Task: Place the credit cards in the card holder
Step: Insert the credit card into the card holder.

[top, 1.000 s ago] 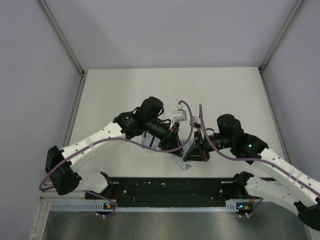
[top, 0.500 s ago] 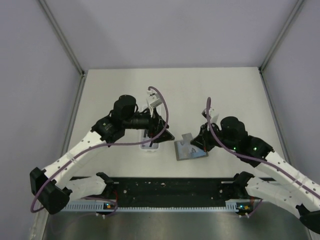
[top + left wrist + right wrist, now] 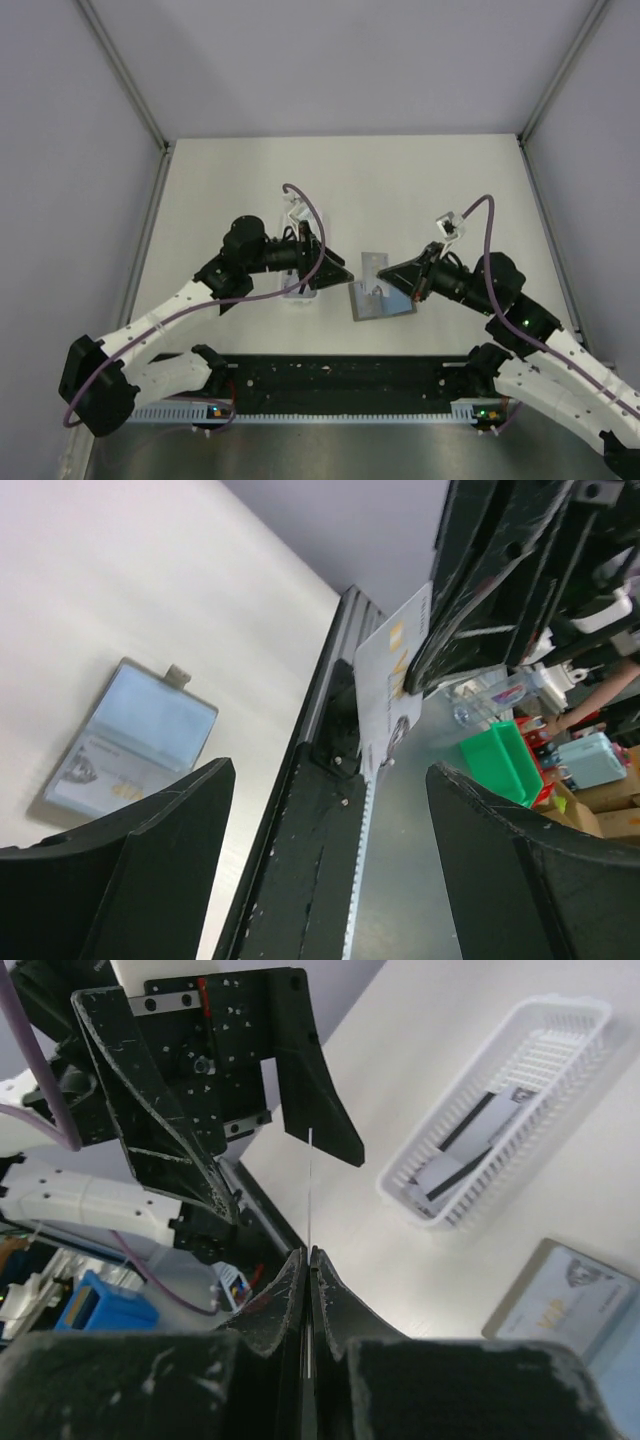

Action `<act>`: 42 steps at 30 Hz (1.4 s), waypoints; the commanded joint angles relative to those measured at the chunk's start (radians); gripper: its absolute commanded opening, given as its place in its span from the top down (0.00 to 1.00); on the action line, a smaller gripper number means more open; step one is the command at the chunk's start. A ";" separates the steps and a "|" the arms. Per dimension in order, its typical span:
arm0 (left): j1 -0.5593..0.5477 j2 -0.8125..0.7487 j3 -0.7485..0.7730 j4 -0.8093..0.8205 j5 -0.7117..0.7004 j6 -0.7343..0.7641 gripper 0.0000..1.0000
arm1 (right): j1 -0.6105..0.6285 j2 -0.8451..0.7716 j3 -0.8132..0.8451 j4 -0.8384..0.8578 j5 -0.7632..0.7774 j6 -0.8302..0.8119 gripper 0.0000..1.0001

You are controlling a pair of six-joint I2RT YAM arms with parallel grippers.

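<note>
You had a white table (image 3: pixel 220 190) walled by pale lilac panels (image 3: pixel 60 150). Your left gripper (image 3: pixel 335 272) gaped empty just past the white tray (image 3: pixel 545 1060), which held credit cards (image 3: pixel 455 1165). The card holder (image 3: pixel 380 300) lay open mid-table. Just beside it, your right gripper (image 3: pixel 308 1255) pinched one credit card (image 3: pixel 392 685), its print too blurred to read.

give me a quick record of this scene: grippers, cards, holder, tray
left gripper: open, empty, facing the right gripper
right gripper: shut on one credit card, held up off the table
card holder: lying open and flat on the table, near both grippers
white tray: on the table beside the holder, more cards inside
task state: held card not yet in the holder
</note>
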 commanded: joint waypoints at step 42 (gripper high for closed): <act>-0.092 0.081 -0.030 0.491 0.130 -0.262 1.00 | -0.003 0.075 -0.050 0.327 -0.207 0.124 1.00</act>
